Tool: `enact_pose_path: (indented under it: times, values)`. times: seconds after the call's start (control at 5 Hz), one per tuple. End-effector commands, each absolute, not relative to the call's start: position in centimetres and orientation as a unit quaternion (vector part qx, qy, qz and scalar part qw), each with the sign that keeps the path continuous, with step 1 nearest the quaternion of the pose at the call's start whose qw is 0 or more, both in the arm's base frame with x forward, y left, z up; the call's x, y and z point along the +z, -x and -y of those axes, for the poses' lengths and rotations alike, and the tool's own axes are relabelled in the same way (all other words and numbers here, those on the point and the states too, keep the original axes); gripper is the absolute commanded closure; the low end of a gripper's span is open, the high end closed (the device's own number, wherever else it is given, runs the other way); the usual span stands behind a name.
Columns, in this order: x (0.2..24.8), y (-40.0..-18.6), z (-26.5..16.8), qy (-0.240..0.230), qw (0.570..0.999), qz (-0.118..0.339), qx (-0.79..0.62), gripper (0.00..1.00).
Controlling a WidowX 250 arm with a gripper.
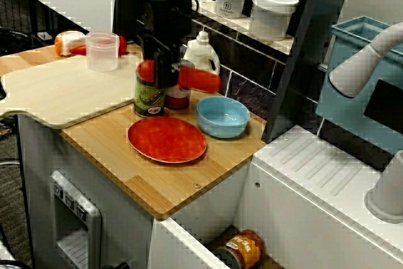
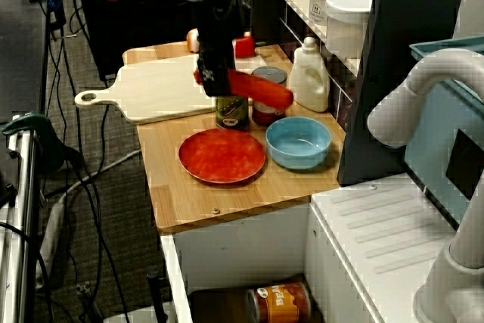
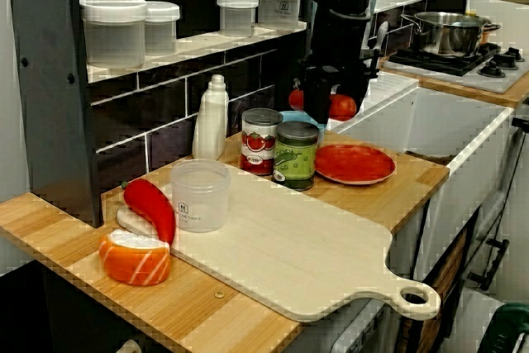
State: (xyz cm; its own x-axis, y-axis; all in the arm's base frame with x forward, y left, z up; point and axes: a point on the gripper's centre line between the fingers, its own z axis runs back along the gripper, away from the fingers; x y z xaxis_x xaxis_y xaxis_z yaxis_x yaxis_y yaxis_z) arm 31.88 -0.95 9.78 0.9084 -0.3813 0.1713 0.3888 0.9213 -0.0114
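The long red sausage (image 1: 200,80) hangs in the air above the table (image 1: 164,184), roughly level. It is gripped near one end, so most of it sticks out towards 4 o'clock from the gripper (image 1: 165,74) in the view from the table's corner. The jaws are closed on it, and a short red stub shows on their far side.

Directly beneath, at 6 o'clock, stand the green-labelled can (image 1: 149,97) and the tomato can (image 1: 177,97), side by side and very close to the sausage's underside. I cannot tell whether there is a gap.

From the cans, the red plate (image 1: 167,138) lies at 6 o'clock, the blue bowl (image 1: 222,116) at 4 o'clock and the white bottle (image 1: 202,53) at 1 o'clock. The cutting board (image 1: 63,89), with a clear plastic cup (image 1: 102,51) on it, lies at 9 o'clock.

With the grip so far off centre, the long end could sag or swing. A firm squeeze, slow travel and some height over the can tops would help avoid knocking them.
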Motion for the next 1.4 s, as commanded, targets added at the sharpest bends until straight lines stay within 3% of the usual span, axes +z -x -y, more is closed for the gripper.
enact_pose_path:
  times: [0.0, 0.4, 1.2]
  values:
    - [13.4, -30.4, -1.8, 0.029, 0.971, 0.119, -0.204, 1.0]
    - [15.5, -29.3, -6.0, 0.001, 0.961, 0.108, -0.256, 1.0]
    - [14.7, -29.0, -10.2, -0.058, 0.952, 0.118, -0.276, 1.0]
